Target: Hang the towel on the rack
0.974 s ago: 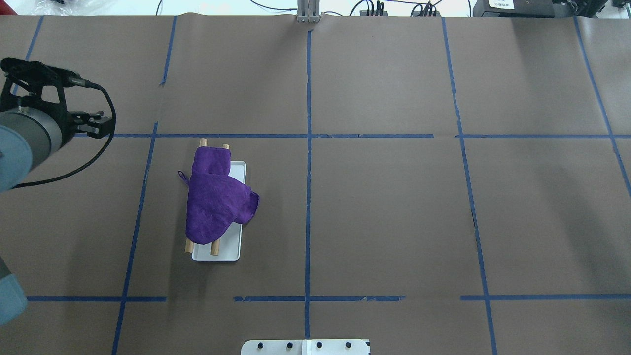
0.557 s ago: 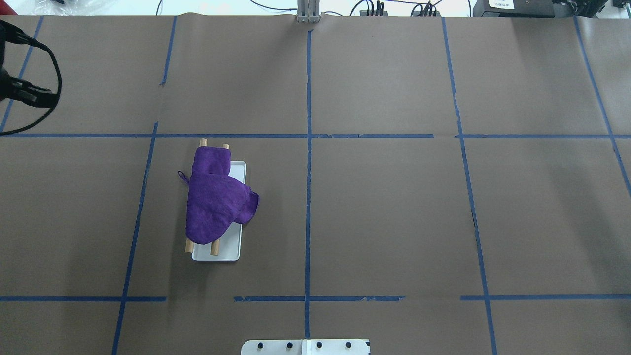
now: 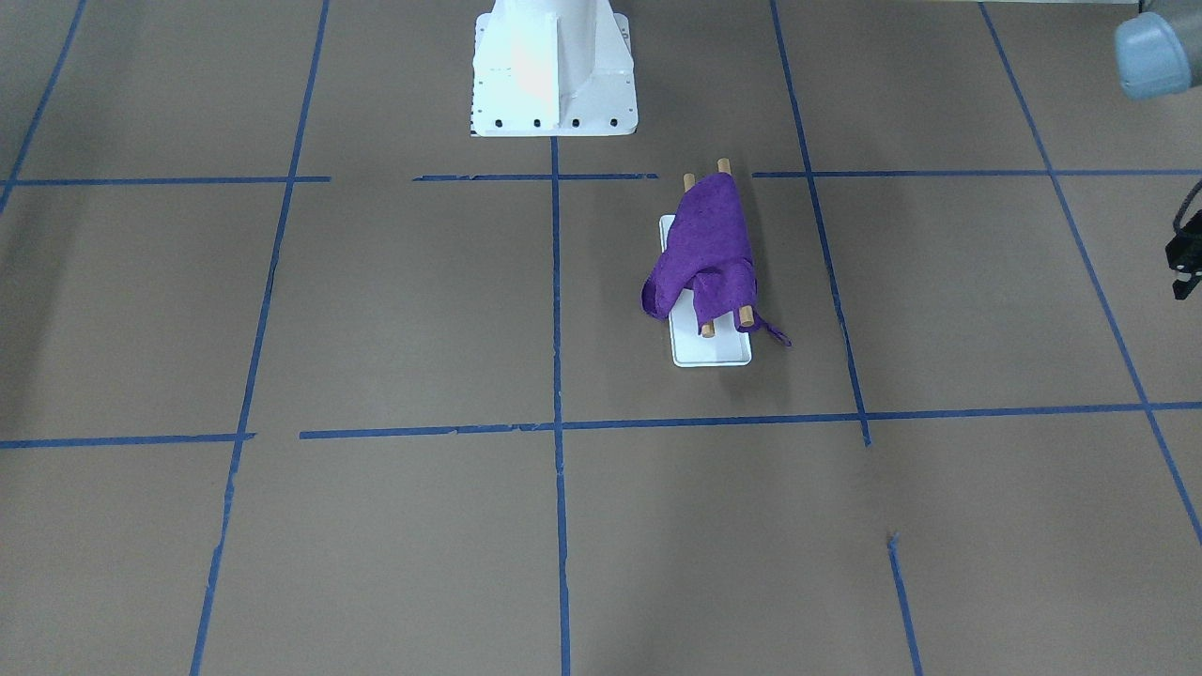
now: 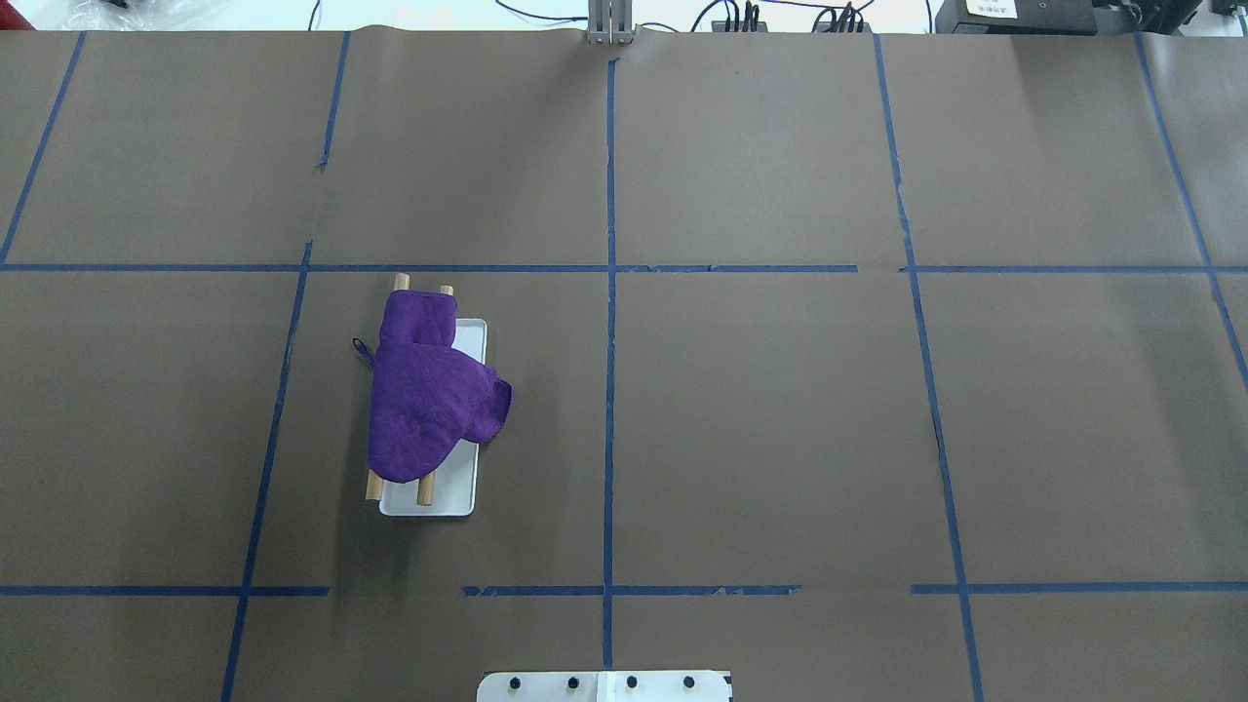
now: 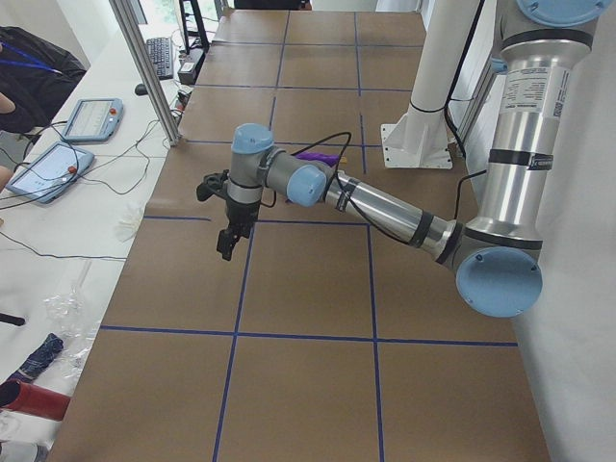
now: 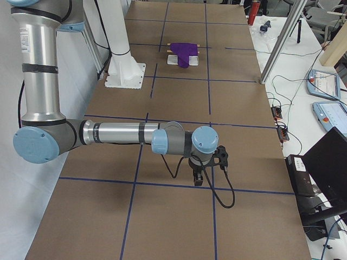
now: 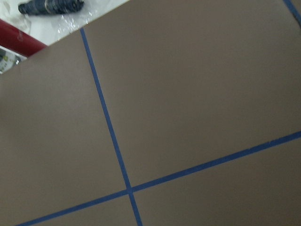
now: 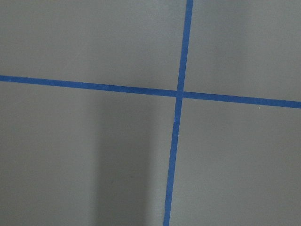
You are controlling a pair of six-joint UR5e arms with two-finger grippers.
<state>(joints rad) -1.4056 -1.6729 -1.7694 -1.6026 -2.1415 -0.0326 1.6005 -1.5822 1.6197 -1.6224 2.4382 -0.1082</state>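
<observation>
The purple towel (image 4: 424, 400) lies draped over the two wooden dowels of the rack (image 4: 400, 284), with one fold hanging down onto the white base (image 4: 458, 502). Its loop tag sticks out at one side. In the front-facing view the towel (image 3: 709, 249) covers most of the rack (image 3: 714, 352). My left gripper (image 5: 227, 248) hangs over bare table far from the rack; only a black part of it (image 3: 1185, 268) shows at the front-facing view's right edge. My right gripper (image 6: 198, 179) hangs over the far end of the table. I cannot tell whether either is open or shut.
The white robot pedestal (image 3: 552, 75) stands behind the rack. Blue tape lines (image 4: 609, 292) grid the brown table. A red cylinder (image 7: 14, 40) and a dark bundle lie past the table's edge in the left wrist view. Tablets and cables lie on the operators' side (image 5: 91, 120).
My left arm has drawn back to the left and left the overhead view. The towel and the rack have not moved.
</observation>
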